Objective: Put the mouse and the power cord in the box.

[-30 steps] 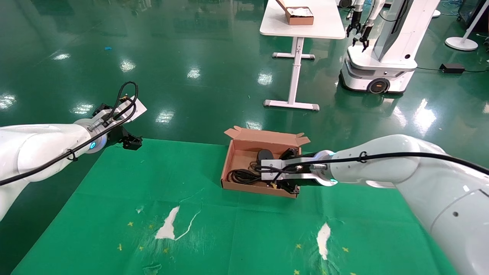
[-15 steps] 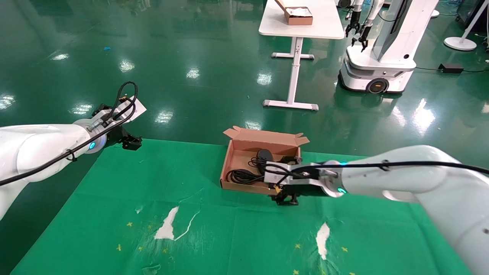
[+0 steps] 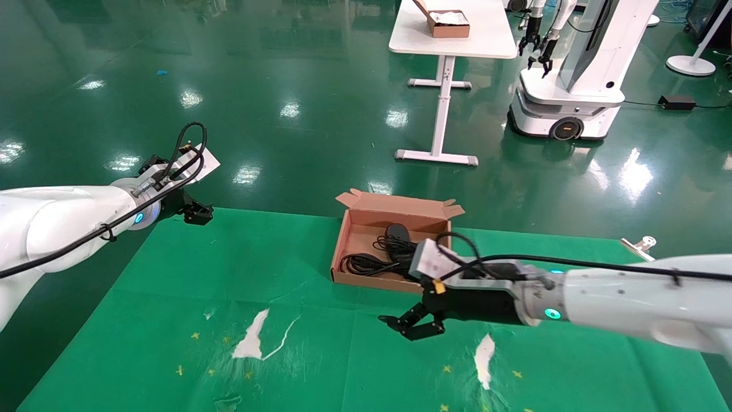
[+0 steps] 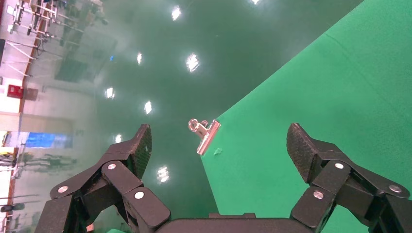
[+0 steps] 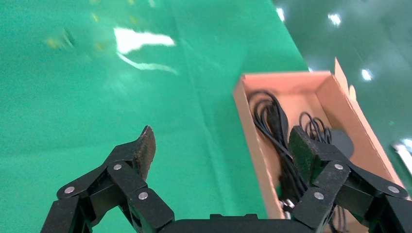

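Our right gripper (image 3: 409, 327) has withdrawn from the box (image 3: 343, 252), open, empty | mouse (image 3: 396, 232), power cord (image 3: 360, 264) inside behind it | left gripper (image 3: 197, 213) open, unmoved

You see the open brown box (image 3: 366, 220) on green cloth, holding the black mouse (image 3: 396, 232) and coiled cord (image 3: 361, 264).

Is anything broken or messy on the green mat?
Yes. The green mat is scraped: white worn patches show near its front, one long torn streak and a smaller one. The box looks fine, with the mouse and power cord lying inside. The right hand is open over the mat.
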Controlling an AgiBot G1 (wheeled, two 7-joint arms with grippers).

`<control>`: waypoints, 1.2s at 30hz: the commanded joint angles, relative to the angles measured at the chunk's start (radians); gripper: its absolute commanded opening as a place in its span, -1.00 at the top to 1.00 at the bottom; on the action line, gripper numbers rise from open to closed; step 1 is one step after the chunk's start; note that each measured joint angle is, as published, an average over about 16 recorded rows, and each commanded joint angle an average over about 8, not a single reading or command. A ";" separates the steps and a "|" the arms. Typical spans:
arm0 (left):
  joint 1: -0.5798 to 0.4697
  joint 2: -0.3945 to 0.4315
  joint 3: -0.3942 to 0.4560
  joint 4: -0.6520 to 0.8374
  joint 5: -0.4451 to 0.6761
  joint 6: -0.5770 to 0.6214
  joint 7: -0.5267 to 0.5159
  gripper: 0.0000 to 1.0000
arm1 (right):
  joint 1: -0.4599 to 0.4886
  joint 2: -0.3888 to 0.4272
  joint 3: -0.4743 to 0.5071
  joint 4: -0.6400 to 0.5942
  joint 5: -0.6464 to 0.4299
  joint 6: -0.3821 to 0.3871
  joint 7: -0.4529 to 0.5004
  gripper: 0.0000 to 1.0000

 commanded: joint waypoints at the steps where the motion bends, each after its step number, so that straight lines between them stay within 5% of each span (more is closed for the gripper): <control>1: -0.001 0.001 0.001 0.001 0.001 -0.001 -0.001 -1.00 | -0.020 0.025 0.026 0.030 0.032 -0.026 0.013 -1.00; 9: 0.038 -0.035 -0.055 -0.056 -0.071 0.061 0.034 -1.00 | -0.102 0.127 0.131 0.153 0.162 -0.129 0.063 -1.00; 36: 0.353 -0.320 -0.507 -0.517 -0.661 0.564 0.314 -1.00 | -0.363 0.452 0.464 0.543 0.576 -0.457 0.225 -1.00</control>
